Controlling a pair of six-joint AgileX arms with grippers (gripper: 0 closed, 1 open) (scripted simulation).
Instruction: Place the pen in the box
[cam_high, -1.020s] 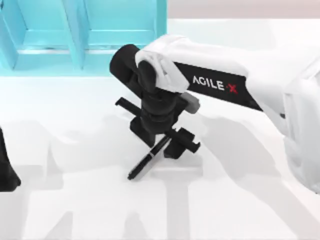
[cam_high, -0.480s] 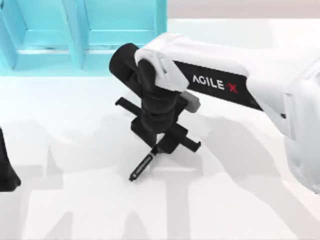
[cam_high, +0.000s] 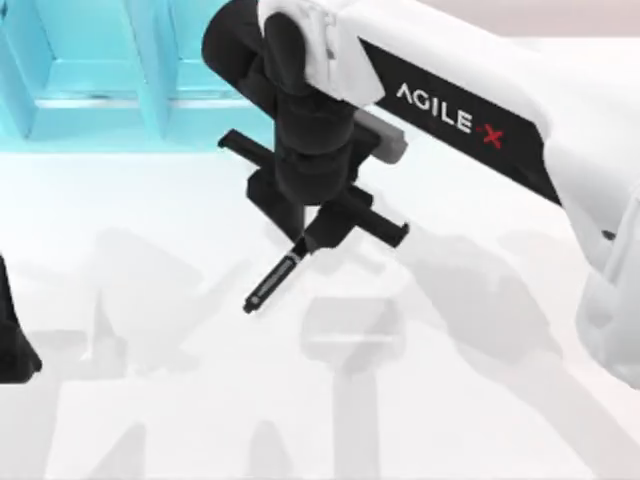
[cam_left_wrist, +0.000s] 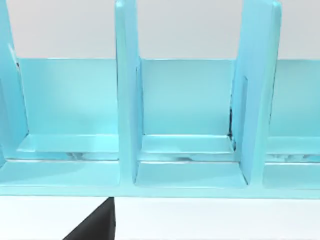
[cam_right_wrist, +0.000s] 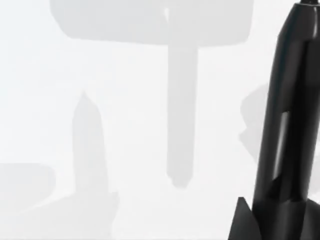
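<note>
Since earlier frames, right gripper (cam_high: 318, 238) rising and shifting toward turquoise box (cam_high: 150, 75), carrying pen (cam_high: 272, 282) off white table (cam_high: 450, 400). One pen: slim, black, one end pinched between closed fingers, rest slanting out and down, away from box, hanging above table just in front of box. In right wrist view, pen (cam_right_wrist: 287, 115) hanging over its own shadow. One box, with open compartments split by upright dividers. Two arms; "AGILE-X" lettering reading on right arm. Left gripper (cam_high: 12, 345) sitting parked at table's left edge, well apart from box; cannot tell its finger state.
</note>
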